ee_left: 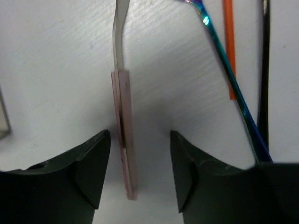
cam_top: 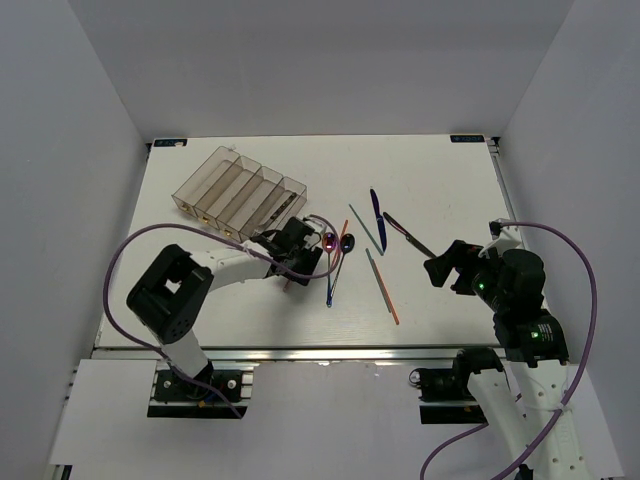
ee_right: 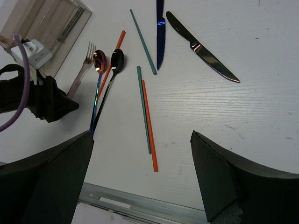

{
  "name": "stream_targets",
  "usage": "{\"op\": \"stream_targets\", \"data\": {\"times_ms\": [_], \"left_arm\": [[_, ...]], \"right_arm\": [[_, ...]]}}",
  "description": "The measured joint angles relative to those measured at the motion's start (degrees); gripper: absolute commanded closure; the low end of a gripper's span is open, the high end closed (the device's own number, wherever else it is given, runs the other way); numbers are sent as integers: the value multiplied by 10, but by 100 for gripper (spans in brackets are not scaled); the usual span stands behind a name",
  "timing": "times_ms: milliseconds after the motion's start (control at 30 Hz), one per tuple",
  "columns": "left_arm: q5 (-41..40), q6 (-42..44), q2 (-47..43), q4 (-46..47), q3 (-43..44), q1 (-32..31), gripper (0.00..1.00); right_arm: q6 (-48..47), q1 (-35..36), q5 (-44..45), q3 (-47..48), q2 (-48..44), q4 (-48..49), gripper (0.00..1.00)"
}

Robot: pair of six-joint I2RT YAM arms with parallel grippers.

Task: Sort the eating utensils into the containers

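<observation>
A fork with a silver head and pink handle point(ee_left: 126, 135) lies on the white table. My left gripper point(ee_left: 139, 154) is open and straddles the handle; the handle sits close to the left finger with a gap on both sides. From above, the left gripper point(cam_top: 298, 250) is just right of the smoky tray point(cam_top: 240, 185). A pink spoon point(ee_right: 99, 62) and a dark spoon point(ee_right: 117, 59) lie beside the fork point(ee_right: 84, 65). The right gripper point(ee_right: 141, 140) hovers open to the right of an orange chopstick point(ee_right: 149, 126) and a green one point(ee_right: 144, 112), holding nothing.
A blue knife point(ee_right: 160, 37), a dark knife point(ee_right: 201, 49), another green chopstick point(ee_right: 143, 42) and another orange one point(ee_right: 112, 56) lie mid-table. The table's metal front edge point(ee_right: 140, 205) runs just below the right gripper. White walls enclose the table.
</observation>
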Motion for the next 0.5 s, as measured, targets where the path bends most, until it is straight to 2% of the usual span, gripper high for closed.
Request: {"op": "stream_targets", "data": {"times_ms": [67,100,167,200,267,500], "left_arm": [[0,-5,15,6,6,0,54],[-3,-5,21,9,11,0,67],[-6,-7,28,14,17,0,76],[-6,-5,29,15,19,0,91],[-8,-6,29,9,22,0,99],[-50,12,-26,-68,54,0,100]], "right_arm": [[0,0,0,0,0,0,11],[0,0,0,0,0,0,11],[0,0,0,0,-1,0,11],[0,0,0,0,-1,0,11],[0,0,0,0,-1,0,11],[0,0,0,0,-1,2,11]]}}
